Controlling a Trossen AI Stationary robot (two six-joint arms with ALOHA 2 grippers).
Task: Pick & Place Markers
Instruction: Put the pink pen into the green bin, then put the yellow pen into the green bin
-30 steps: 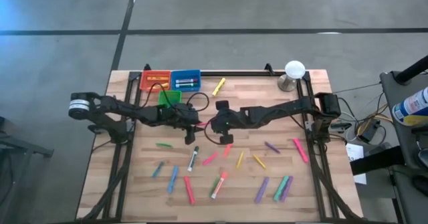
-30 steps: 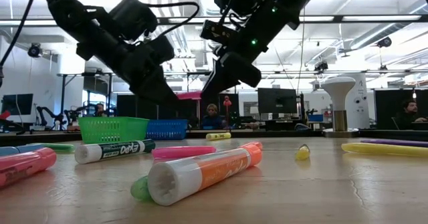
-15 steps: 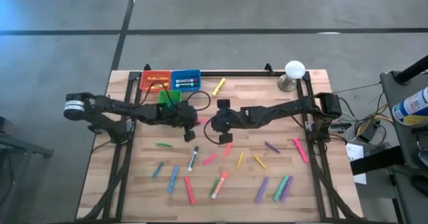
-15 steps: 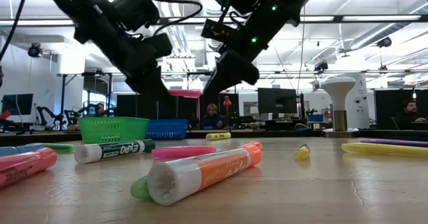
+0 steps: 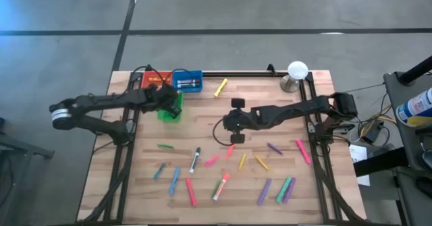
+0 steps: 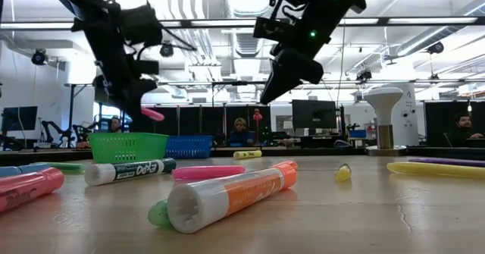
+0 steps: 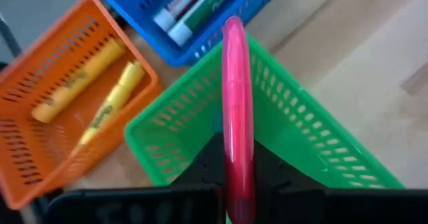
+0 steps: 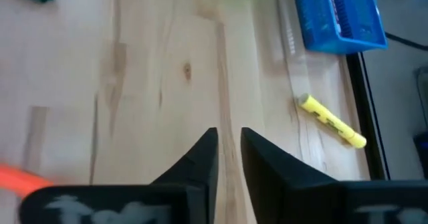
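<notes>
Left wrist view — pink marker (image 7: 235, 110) in left hand (image 7: 231, 177)

Bright ceiling lights glare in low view; foreground markers (image 6: 227, 197) blurred

My left gripper (image 7: 235, 184) above the green mesh bin (image 7: 314, 144), gripping a pink marker (image 7: 235, 117), scattered markers (image 5: 223, 175) on the wooden table (image 5: 270, 98) before my right gripper (image 8: 229, 158)

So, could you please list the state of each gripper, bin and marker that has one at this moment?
Left gripper: shut on pink marker, above the green plastic bin.
Right gripper: nearly closed, holding nothing, above bare table.
Green bin: no marker seen inside.
Orange plastic bin: holds two yellow markers.
Blue plastic bin: holds markers.
</notes>
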